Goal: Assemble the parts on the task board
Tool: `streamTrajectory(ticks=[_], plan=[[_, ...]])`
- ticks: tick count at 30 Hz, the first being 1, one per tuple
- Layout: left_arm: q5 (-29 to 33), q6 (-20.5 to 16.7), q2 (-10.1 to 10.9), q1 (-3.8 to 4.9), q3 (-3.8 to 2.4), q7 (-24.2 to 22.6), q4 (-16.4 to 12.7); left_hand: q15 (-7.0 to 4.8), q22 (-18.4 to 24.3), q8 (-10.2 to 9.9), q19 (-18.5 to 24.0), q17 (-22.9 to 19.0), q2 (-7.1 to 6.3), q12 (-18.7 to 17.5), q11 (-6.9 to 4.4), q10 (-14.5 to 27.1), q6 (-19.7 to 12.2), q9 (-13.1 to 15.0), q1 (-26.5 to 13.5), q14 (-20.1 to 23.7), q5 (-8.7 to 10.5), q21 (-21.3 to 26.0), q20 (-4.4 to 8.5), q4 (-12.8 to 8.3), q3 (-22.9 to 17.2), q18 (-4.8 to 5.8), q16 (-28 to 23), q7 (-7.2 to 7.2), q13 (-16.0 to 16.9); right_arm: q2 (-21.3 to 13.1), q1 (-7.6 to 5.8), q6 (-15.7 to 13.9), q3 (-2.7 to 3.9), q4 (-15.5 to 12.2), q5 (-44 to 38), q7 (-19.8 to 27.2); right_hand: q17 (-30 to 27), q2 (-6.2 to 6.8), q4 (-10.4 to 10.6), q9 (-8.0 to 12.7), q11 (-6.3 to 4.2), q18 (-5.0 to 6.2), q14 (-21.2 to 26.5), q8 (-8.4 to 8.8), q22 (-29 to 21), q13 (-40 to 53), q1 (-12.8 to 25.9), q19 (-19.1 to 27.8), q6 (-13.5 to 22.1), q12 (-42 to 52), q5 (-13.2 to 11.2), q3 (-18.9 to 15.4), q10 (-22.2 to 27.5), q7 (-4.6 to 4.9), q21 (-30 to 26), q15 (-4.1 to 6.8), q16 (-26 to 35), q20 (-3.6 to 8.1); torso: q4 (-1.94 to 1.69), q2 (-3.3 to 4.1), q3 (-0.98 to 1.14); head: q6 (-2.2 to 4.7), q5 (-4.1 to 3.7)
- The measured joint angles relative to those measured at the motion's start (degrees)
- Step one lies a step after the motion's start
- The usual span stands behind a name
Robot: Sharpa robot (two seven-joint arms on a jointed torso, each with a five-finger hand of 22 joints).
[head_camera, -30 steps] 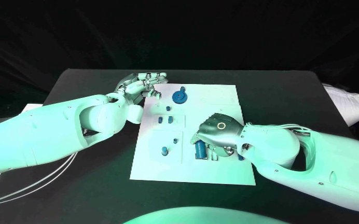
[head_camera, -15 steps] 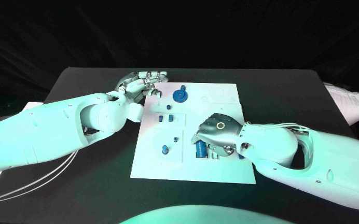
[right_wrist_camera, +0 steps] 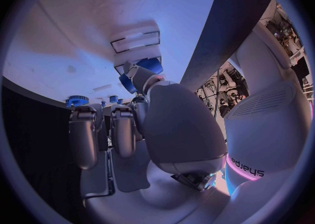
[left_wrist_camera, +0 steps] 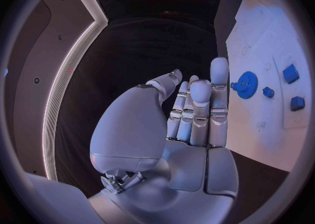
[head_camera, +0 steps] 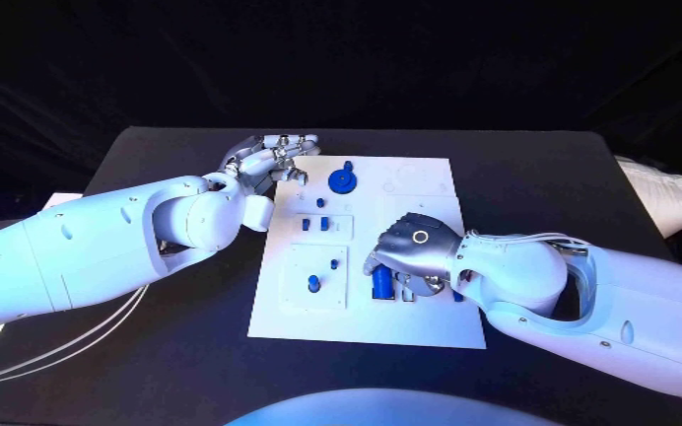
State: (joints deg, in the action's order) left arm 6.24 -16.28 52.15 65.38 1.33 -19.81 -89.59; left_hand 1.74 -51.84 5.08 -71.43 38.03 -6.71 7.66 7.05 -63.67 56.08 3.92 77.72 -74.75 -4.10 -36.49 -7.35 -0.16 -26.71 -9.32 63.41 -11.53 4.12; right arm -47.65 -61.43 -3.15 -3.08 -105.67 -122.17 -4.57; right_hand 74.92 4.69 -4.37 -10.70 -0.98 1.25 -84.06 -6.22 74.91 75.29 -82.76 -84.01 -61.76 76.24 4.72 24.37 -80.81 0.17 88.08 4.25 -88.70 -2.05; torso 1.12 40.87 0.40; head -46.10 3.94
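From the head camera I see the task board (head_camera: pixel 412 322) lying flat on the black bench (head_camera: pixel 170 347), its long side running away from me. My right robot hand (head_camera: pixel 408 263) sits over the near right part of the board, fingers curled down around a blue cylinder (head_camera: pixel 382 284). That cylinder's long axis runs along the board's length, one end towards me and the other away. In the right wrist view the thumb lies against the blue piece (right_wrist_camera: pixel 149 66), so I read the hand as closed on it, though the contact under the fingers is partly hidden.

My left robot hand (head_camera: pixel 270 160) is at the far left corner of the board, beside its edge. In the left wrist view its fingers (left_wrist_camera: pixel 197 103) stand straight and close together with nothing in them, the palm open.

Just beside that hand on the board is a blue gear (head_camera: pixel 343 182), lying flat. Nearer me are two small blue blocks (head_camera: pixel 315 224), side by side, and then a blue peg (head_camera: pixel 312 286) in a framed square, with a smaller blue piece (head_camera: pixel 335 264) near it.
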Motion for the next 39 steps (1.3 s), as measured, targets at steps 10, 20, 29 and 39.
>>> streamTrajectory(ticks=[10, 20, 29, 39], plan=[[0.0, 0.02, 0.0, 0.0, 0.0, 0.02, 0.04, 0.0, 0.07, 0.0, 0.0, 0.0, 0.0, 0.0, 0.12, 0.12, 0.0, 0.0, 0.0, 0.0, 0.0, 0.0, 0.0, 0.2, 0.19, 0.0, 0.0, 0.0, 0.0, -1.22, 0.13, -4.13, -0.04, -1.01, -0.01, -0.49, -0.01, -0.01, 0.69, -0.02, 0.27, 0.0, 0.14, 0.0, 0.04, -0.36, 0.46, 0.0, -0.69, 0.41, -1.11, -0.63, -0.27, -0.68, 0.24, -0.26, -0.28, 0.0, -0.02, 0.0, 0.01, -0.03, 0.03], [0.0, 0.09, -0.01, 0.0, 0.0, 0.03, 0.08, 0.0, 0.11, 0.0, 0.0, 0.01, 0.0, 0.0, 0.21, 0.21, 0.0, 0.0, 0.0, 0.0, 0.0, 0.0, 0.0, 0.19, 0.19, 0.0, 0.0, 0.0, 0.0, -2.67, 0.13, -6.65, 0.23, -2.3, 0.14, -0.57, -0.01, 0.06, 1.14, -0.01, 0.27, 0.0, 0.14, 0.0, 0.04, -0.32, 0.53, 0.0, -0.92, 0.41, -1.43, -0.97, -0.27, -0.91, 0.24, -0.26, -0.28, 0.0, 0.0, -0.02, 0.01, -0.1, 0.04], [0.0, 0.15, -0.01, 0.0, 0.0, 0.05, 0.1, 0.2, 0.11, -0.01, 0.0, -0.11, 0.0, 0.23, 0.0, 0.42, -0.21, 0.0, 0.0, 0.2, 0.0, 0.0, 0.0, 0.19, 0.18, 0.0, 0.0, -0.21, 0.0, -3.73, 0.11, -6.7, 0.4, -3.26, 0.7, -0.56, -0.01, 0.36, 1.32, -0.02, 0.27, 0.0, 0.14, 0.0, 0.03, -0.35, 0.83, 0.0, -0.92, 0.4, -1.52, -1.1, -0.27, -0.91, 0.24, -0.26, -0.28, 0.0, 0.02, -0.02, -0.03, -0.21, 0.09], [-0.01, 0.19, -0.03, 0.0, 0.0, 0.07, 0.08, 0.2, 0.11, -0.01, 0.0, -0.11, 0.0, 0.23, 0.0, 0.42, -0.21, 0.0, 0.0, 0.2, 0.0, 0.0, 0.0, 0.18, 0.18, 0.0, 0.0, -0.21, 0.0, -2.94, 0.15, -5.05, 0.43, -2.27, 1.86, -0.56, 0.03, 0.35, 1.32, -0.02, 0.27, 0.01, 0.14, -0.01, 0.02, -0.24, 0.84, 0.0, -0.91, 0.12, -1.55, -1.1, -0.27, -0.9, 0.24, -0.26, -0.28, 0.0, 0.02, -0.02, -0.03, -0.2, -0.01]])
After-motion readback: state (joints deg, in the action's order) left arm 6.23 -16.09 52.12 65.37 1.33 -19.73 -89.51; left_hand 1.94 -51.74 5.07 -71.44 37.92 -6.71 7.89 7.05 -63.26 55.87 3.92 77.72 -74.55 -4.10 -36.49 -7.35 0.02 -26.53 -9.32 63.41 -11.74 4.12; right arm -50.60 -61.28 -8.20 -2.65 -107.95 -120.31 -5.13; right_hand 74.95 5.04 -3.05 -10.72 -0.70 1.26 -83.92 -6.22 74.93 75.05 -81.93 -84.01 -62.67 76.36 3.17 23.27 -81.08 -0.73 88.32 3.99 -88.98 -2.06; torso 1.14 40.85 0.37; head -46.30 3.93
